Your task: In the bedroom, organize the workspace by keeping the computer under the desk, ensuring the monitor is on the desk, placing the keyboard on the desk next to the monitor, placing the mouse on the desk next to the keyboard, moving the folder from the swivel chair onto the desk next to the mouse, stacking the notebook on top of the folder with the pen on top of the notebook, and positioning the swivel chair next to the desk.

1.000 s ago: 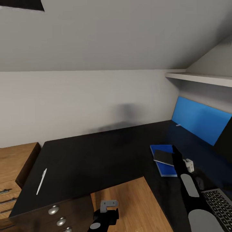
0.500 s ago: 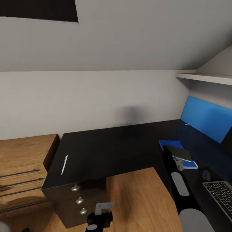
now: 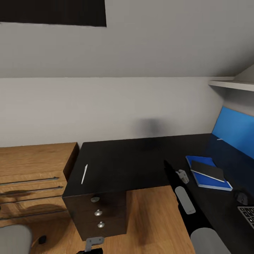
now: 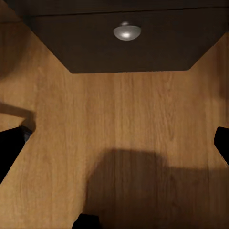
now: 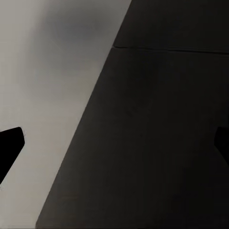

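At the far left stood an oak drawer unit (image 3: 33, 176) with bar handles, and a grey chair edge (image 3: 12, 240) showed at the lower corner. Next came the black tabletop (image 3: 134, 162), a white pen (image 3: 84, 174) lying near its left edge above three round-knobbed drawers (image 3: 100, 215). The left pincer (image 4: 114, 143) hung over the oak floor (image 3: 151, 218), fingers spread wide and empty. The right pincer (image 5: 117, 143) hovered over the tabletop, also spread and empty. Further right the dark notebook (image 3: 207, 170) lay on the blue folder (image 3: 208, 181), the mouse (image 3: 240, 197) and keyboard corner (image 3: 247, 213) beyond, before the blue back panel (image 3: 234, 130)
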Robot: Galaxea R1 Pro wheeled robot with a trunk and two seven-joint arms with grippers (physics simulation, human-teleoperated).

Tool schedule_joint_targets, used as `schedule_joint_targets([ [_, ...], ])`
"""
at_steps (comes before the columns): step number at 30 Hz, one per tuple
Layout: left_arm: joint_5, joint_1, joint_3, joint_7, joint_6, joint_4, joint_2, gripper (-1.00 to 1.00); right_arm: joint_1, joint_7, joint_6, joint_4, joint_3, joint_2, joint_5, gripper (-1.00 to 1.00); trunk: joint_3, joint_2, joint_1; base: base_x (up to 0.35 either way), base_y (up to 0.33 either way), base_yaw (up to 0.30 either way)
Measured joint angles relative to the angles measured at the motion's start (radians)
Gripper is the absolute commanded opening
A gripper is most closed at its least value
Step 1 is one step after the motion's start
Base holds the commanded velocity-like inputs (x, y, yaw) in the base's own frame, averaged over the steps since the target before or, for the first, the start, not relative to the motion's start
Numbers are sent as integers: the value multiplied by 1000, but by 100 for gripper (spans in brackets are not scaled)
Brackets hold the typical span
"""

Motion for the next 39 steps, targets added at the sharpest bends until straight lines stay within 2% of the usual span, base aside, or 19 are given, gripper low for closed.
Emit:
schedule_joint_targets([
  [1,5,0,0,-40,-9,26,-3,100,0,3,1,-1,3,0,1,100,0,0,0,-1,0,16],
  [3,8,0,-1,-73,-17,54,-12,100,1,22,2,-2,15,-2,4,100,0,0,0,0,0,5],
  [6,9,0,-1,-81,-20,74,-21,100,1,35,1,-3,29,-1,4,100,0,0,0,0,0,2],
  [8,10,0,0,-86,-22,112,-40,100,1,43,-1,1,36,4,2,100,0,0,0,0,0,0],
  [12,8,0,0,-102,-26,142,-55,100,1,45,-6,2,37,10,1,100,0,0,0,0,0,0],
  [13,10,0,0,-155,-94,152,-58,100,1,48,-8,2,37,12,0,100,3,7,-4,0,0,0],
  [15,11,0,0,-165,-110,155,-59,100,1,49,-9,-1,38,13,1,100,9,21,-11,0,0,0],
  [16,11,0,1,-169,-116,156,-59,100,2,47,-1,-2,37,3,3,100,12,28,-15,0,0,0],
  [22,11,0,1,-169,-117,157,-59,100,2,46,46,-3,41,-4,2,100,31,70,-38,0,0,0],
  [25,12,0,1,-169,-117,165,-59,100,2,41,70,-9,63,-11,12,100,41,91,-50,0,0,0],
  [28,12,0,2,-169,-116,169,-59,100,2,-7,133,-20,124,-24,91,100,50,112,-61,0,0,0],
  [29,12,0,2,-168,-116,170,-59,100,2,-55,167,-29,151,-28,144,100,53,119,-65,0,0,0],
  [30,12,0,2,-167,-116,170,-59,100,1,-87,187,-37,163,-29,172,100,56,126,-69,0,0,0],
  [31,12,0,2,-166,-116,170,-59,100,1,-152,226,-63,181,-29,222,100,59,133,-73,0,0,0],
  [32,12,0,2,-166,-116,171,-59,100,1,-248,278,-114,197,-28,279,100,63,140,-77,0,0,0],
  [35,12,0,2,-165,-116,171,-59,100,2,-346,310,-183,204,-28,316,100,72,161,-88,0,0,0],
  [39,13,0,2,-165,-116,171,-58,100,5,-400,326,-239,205,-32,326,100,85,189,-103,0,0,0],
])
